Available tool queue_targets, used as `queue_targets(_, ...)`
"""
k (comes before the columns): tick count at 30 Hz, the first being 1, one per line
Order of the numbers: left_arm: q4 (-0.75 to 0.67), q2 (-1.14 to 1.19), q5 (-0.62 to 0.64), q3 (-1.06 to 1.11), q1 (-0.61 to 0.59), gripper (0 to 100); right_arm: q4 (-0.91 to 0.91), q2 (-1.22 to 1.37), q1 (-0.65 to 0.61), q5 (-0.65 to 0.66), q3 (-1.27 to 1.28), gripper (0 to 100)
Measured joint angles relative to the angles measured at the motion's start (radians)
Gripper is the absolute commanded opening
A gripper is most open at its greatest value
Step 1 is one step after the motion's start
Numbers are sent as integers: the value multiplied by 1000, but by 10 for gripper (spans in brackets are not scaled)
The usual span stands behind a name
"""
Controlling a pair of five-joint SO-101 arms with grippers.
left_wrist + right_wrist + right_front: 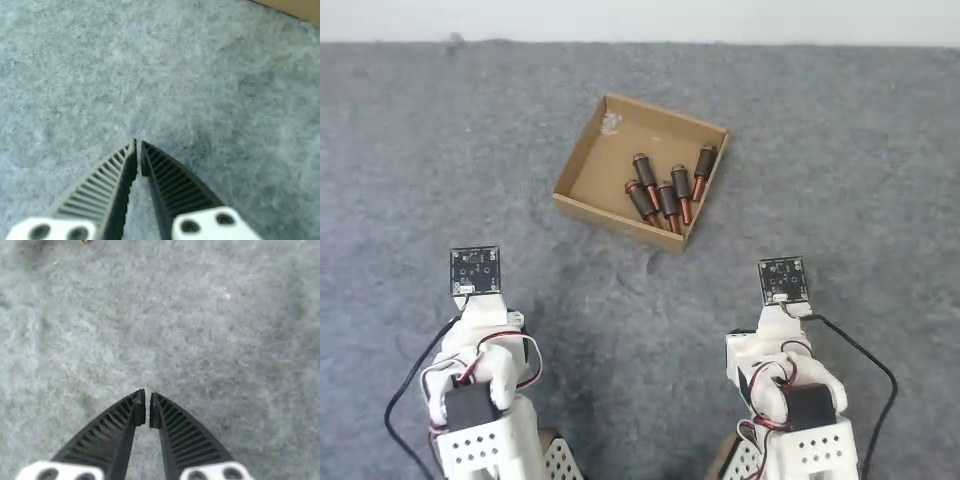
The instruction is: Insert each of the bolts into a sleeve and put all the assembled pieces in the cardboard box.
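Across the whole table lies a grey, felt-like covering (pixel 400 150), mottled and fuzzy, which ends at the far side against a pale strip of wall (pixel 640 20).

At the near left of the high view stands the left arm (pixel 480 400), white, with a black cable looping down its outer side. Its wrist view looks down at a slant on the left gripper (pixel 138 145). The ribbed dark jaws are pressed together with only a hairline between the tips, and they pinch nothing. They hang over bare grey covering. A tan sliver of the cardboard box (pixel 295 7) cuts across one corner of that picture.

From above, the cardboard box (pixel 610 165) sits midway between the two arms and farther out, turned at an angle, well apart from both. Five assembled pieces (pixel 668 200), dark sleeves with coppery bolt ends, lie clustered against its right-hand and near walls. The rest of its floor is bare but for a small whitish patch in the far left corner.

At the near right stands the right arm (pixel 790 400), again with a black cable on its outer side. Its wrist view shows the right gripper (pixel 147 395), jaws closed to a narrow slit and holding nothing, above grey covering. A tiny brown speck (pixel 85 241) touches that picture's edge, too small to identify.
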Motion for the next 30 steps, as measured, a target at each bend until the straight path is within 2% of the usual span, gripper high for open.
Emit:
queue_targets(7, 0, 0, 0, 0, 2, 13, 0, 0, 0, 0, 0, 8)
queue_targets(16, 0, 0, 0, 0, 110, 13, 0, 0, 0, 0, 0, 8)
queue_targets(30, 0, 0, 0, 0, 114, 13, 0, 0, 0, 0, 0, 8)
